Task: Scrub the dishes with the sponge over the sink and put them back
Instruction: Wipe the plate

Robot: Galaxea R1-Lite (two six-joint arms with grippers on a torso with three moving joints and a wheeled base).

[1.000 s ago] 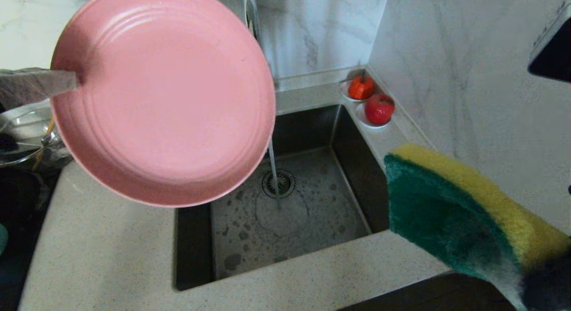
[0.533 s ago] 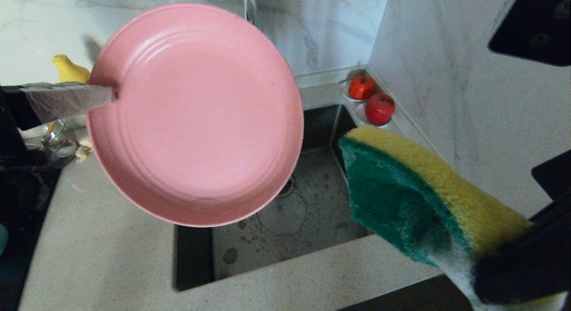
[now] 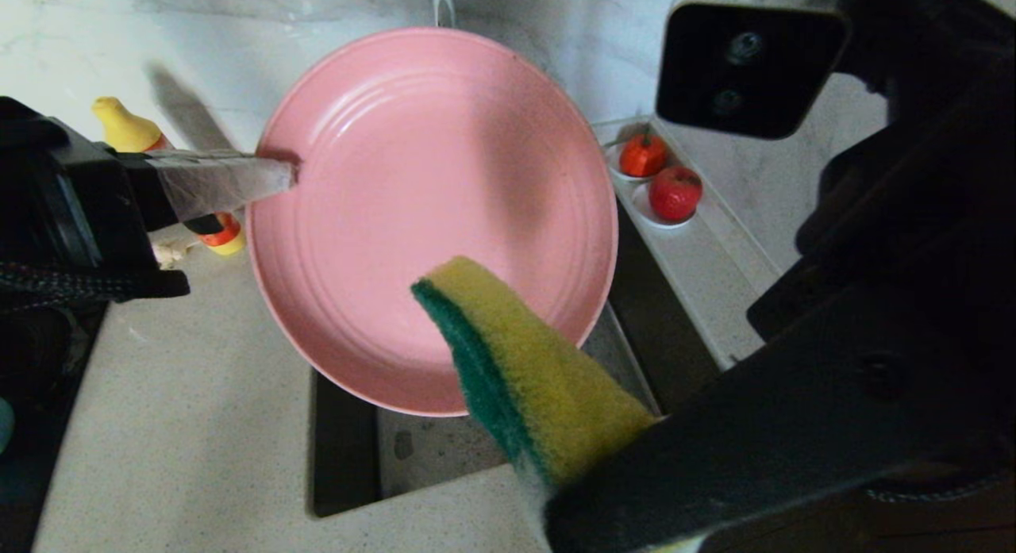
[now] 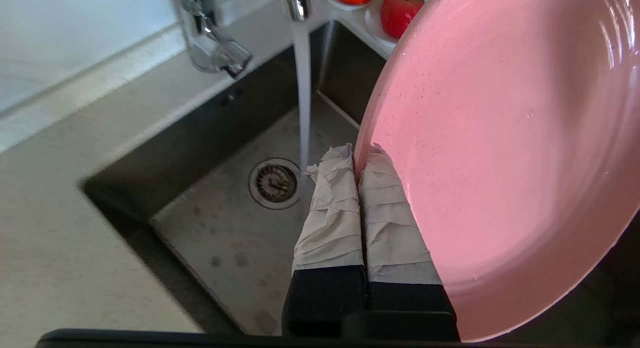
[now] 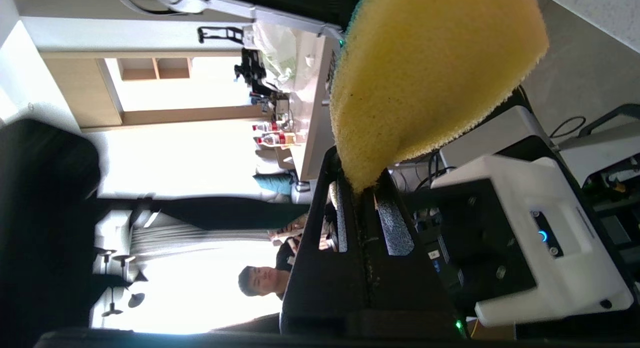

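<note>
So the left pincer (image 4: 359,161) is clamped on the rim of the pink plate (image 3: 432,212), tilted over the sink (image 4: 225,228), while the right pincer (image 5: 365,188) grips the sponge (image 3: 516,362) just beside it; scrubbing looks about to start, next probably pressing the sponge onto the plate's face.

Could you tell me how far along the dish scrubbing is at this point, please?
Done: the left gripper is shut on the rim of the pink plate, holding it tilted over the sink, and the tap is running. In hand: the right gripper, shut on the sponge, has it in front of the plate's face; contact is unclear. Left: scrubbing and returning the plate; other dishes are out of view.
</note>
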